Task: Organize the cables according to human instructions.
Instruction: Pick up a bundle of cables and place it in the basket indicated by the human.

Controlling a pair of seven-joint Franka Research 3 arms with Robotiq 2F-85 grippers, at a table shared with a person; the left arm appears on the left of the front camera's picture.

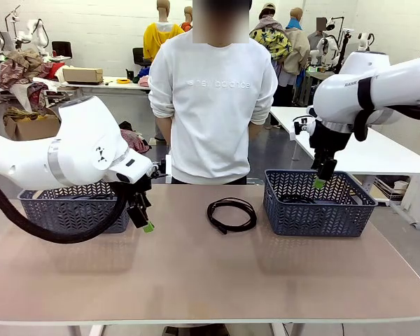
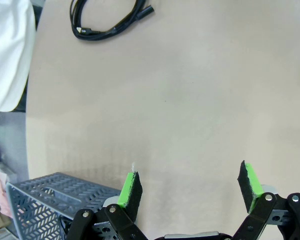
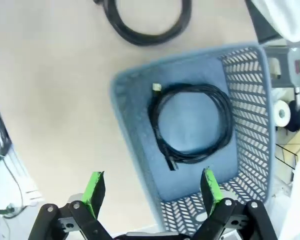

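Main risk: the coiled cable (image 1: 232, 213) lies on the table (image 1: 196, 280) between the two baskets, with no arm over it. A grab on one strand would likely let the coil unravel and drag; its plug end could snag a basket rim.

Left gripper (image 2: 190, 192) hangs low just in front of the left basket (image 1: 63, 206), angled down toward the tabletop, pads spread, nothing held. Right gripper (image 3: 152, 192) sits above the right basket (image 3: 250, 100) by its near rim, pointing straight down, also spread and empty. One coiled cable already in that basket (image 3: 192, 125). The person (image 1: 213, 91) stands at the far side, arms behind their back.
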